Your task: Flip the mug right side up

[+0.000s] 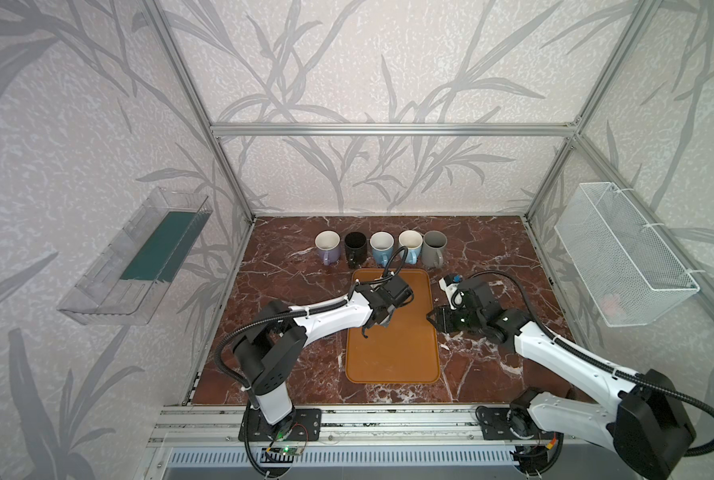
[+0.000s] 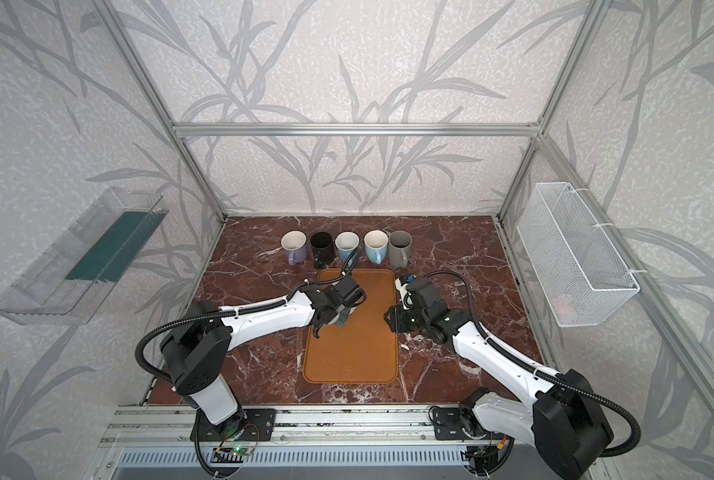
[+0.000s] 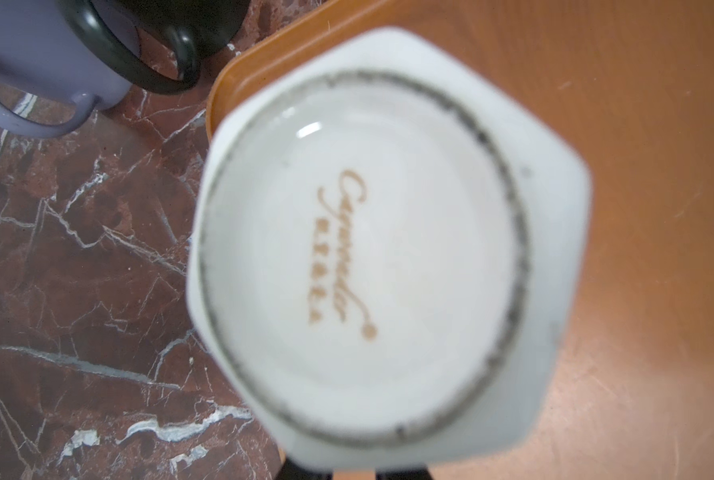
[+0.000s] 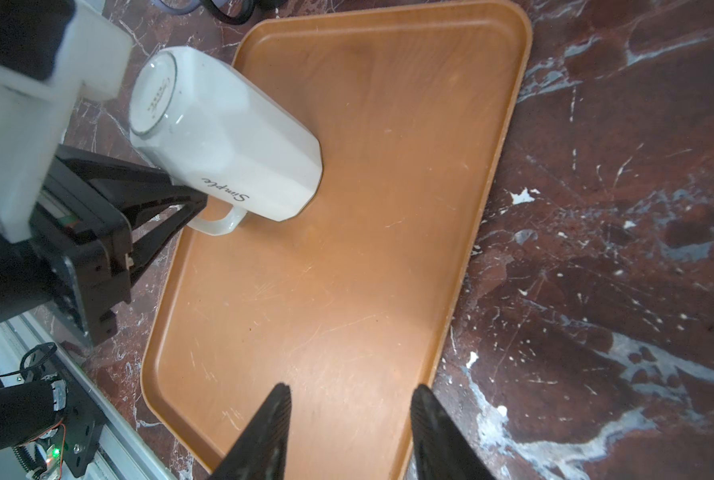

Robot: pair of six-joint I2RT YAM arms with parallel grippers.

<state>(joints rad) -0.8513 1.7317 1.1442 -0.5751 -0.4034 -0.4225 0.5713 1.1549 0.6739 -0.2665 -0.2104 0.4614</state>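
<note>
Toward the left edge of the orange tray [image 4: 388, 232], in its far half, the white mug [image 4: 230, 137] stands rim-down with its stamped base facing up. Its handle [image 4: 222, 226] points at your left arm. Your left gripper [image 4: 189, 193] looks pinched on that handle close to the body, fingers nearly together. Your right gripper [image 4: 349, 415] hangs empty over the tray's near right edge, jaws well apart. Treat the mug as glazed ceramic: rigid, probably fairly heavy for a thin pinch, slick, and likely to chip if it drops on the tray or the marble table [image 4: 617, 249]. Held by the handle alone, its weight sits off to one side, so expect it to swing or twist between the pads as you roll it over. The flat facets of the body look like the steadier hold if you want your right gripper's help.
</note>
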